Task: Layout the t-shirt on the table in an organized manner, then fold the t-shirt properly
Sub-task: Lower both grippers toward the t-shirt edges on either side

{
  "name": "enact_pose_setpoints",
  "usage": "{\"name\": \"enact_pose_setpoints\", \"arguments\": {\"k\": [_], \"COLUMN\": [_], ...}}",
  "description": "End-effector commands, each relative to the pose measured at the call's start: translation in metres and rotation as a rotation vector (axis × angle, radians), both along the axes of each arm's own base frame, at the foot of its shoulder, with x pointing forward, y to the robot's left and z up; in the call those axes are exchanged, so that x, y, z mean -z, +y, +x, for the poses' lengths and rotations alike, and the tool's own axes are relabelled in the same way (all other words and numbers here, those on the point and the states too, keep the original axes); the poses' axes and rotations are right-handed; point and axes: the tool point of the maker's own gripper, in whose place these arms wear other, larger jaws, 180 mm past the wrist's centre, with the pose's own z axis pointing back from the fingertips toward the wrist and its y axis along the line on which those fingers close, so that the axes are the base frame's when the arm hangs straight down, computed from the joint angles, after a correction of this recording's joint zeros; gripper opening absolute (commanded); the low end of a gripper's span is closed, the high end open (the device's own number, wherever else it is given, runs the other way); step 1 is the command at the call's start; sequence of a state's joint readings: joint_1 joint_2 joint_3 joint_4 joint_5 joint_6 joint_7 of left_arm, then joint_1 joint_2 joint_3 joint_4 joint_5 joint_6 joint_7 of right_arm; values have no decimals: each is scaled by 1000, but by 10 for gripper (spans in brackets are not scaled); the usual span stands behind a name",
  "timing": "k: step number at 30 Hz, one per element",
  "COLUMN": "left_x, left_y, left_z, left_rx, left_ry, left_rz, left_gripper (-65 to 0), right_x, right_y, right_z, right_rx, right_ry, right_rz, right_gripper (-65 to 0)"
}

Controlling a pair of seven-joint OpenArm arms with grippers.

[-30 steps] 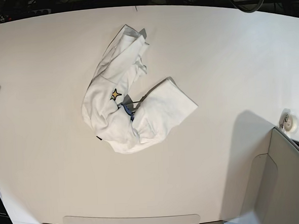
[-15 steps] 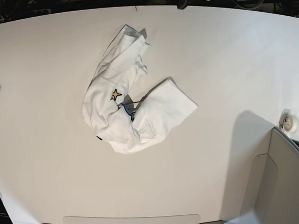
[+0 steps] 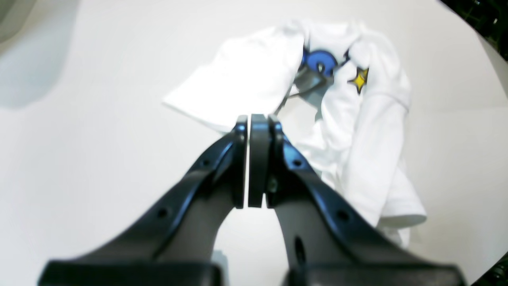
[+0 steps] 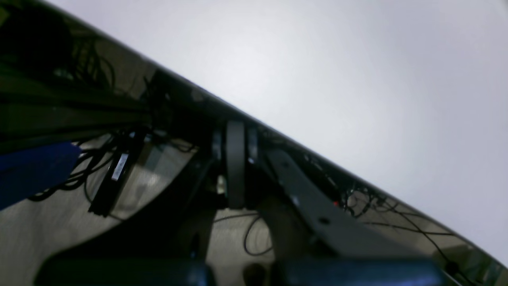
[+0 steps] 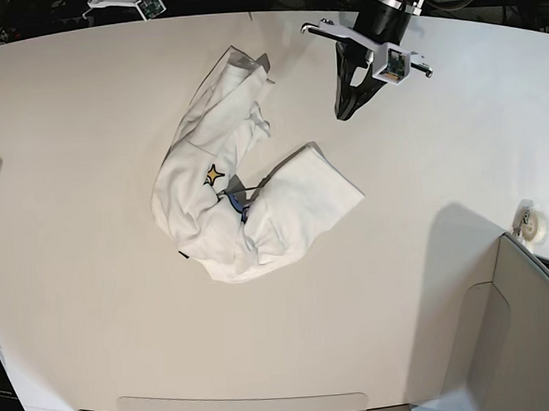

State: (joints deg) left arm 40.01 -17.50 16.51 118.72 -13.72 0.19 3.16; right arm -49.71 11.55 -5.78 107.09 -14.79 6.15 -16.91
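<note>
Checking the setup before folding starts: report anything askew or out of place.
The t-shirt lies crumpled in a curved heap on the table, folded over itself so only a yellow star and some blue print show. Nothing looks spilled or damaged.

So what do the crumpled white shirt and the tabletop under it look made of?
The crumpled white printed t-shirt looks like soft cotton knit: limp folds, matte surface. The large white table looks like smooth laminate or painted board with a faint sheen; which one is unclear.

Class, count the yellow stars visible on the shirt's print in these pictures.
1. A single yellow star shows on the crumpled t-shirt, near its middle, just above the blue print. More stars may be hidden inside the folds.
</note>
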Motion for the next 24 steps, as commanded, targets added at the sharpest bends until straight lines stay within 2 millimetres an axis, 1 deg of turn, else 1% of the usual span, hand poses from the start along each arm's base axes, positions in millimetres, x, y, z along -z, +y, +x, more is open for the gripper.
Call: {"name": "enact_pose_setpoints", "arguments": {"k": [1, 2, 4, 5, 8, 13, 16, 18, 19, 22, 24], "left_x": [-9, -8, -1, 1, 6, 9, 9, 11, 11, 15, 21], "left_y": [-2, -3, -3, -3, -2, 0, 0, 0, -1, 7, 12], "left_z": [8, 14, 23, 26, 34, 34, 34, 32, 31, 27, 18], "left_rx": [11, 17, 28, 30, 35, 40, 41, 42, 44, 71, 89], "left_ry": [-29, -16, 28, 44, 81, 99, 101, 106, 107, 119, 142], "left_rz": [-2, 12, 43, 53, 76, 91, 94, 95, 95, 139, 166], "left_gripper": [-650, -650, -650, -650, -650, -650, -650, -650, -650, -650, -650], "right_x": [-96, -104, -114, -116, -111, -100, -92, -89, -89, -93, -94], "right_y": [12, 13, 12, 12, 14, 14, 18, 14, 13, 13, 15], "right_z": [88, 94, 103, 105, 100, 76, 59, 46, 41, 24, 13], "right_rx": [-20, -21, -14, -7, -2, 36, 41, 83, 101, 130, 149], "right_ry": [-510, -539, -562, -556, -527, -460, -411, -386, -383, -396, -391], "right_rz": [71, 73, 69, 67, 70, 78, 87, 78, 78, 82, 91], "right_gripper": [-650, -650, -650, -650, -650, -650, -650, -650, -650, -650, -650]}}
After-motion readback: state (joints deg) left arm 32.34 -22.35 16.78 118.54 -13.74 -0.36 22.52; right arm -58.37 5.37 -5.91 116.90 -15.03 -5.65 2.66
